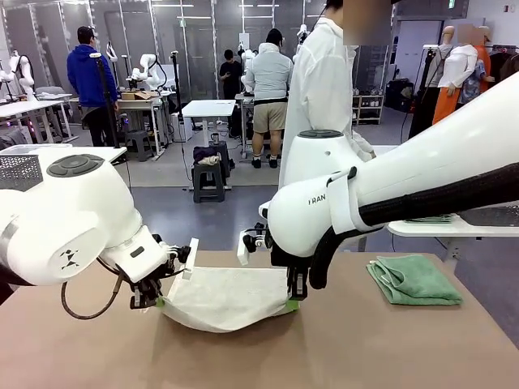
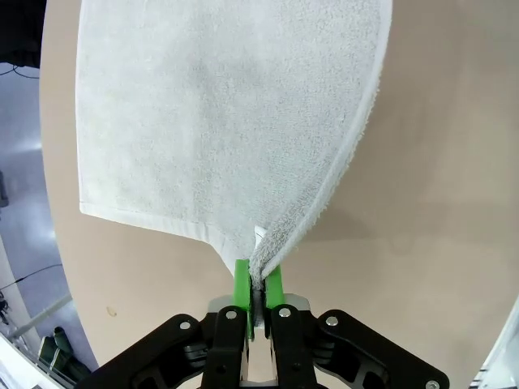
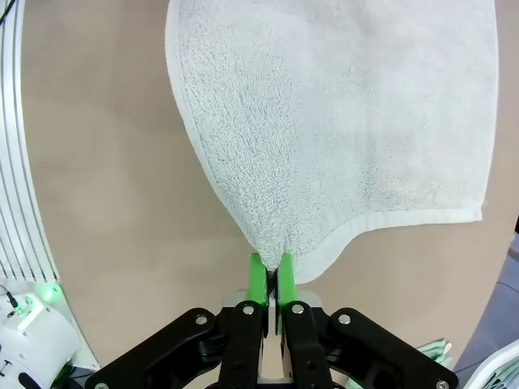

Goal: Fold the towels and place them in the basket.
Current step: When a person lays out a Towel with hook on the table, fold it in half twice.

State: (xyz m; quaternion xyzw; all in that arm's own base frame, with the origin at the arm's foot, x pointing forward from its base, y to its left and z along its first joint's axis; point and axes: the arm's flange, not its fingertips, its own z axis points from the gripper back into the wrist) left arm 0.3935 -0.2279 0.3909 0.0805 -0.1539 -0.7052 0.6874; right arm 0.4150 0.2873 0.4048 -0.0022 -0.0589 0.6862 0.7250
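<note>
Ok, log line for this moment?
left end effector: shut on cream towel corner | right end effector: shut on another corner | green towel: folded, apart at right

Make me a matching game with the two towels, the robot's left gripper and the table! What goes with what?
Things:
1. cream towel
2. green towel
3. left gripper
4. table

Descriptions:
A. tan
B. folded, lying on the table
C. shut on a towel corner
D. held by two corners, sagging in between

Pairs: 1-D, 2-B, 3-C, 4-A
</note>
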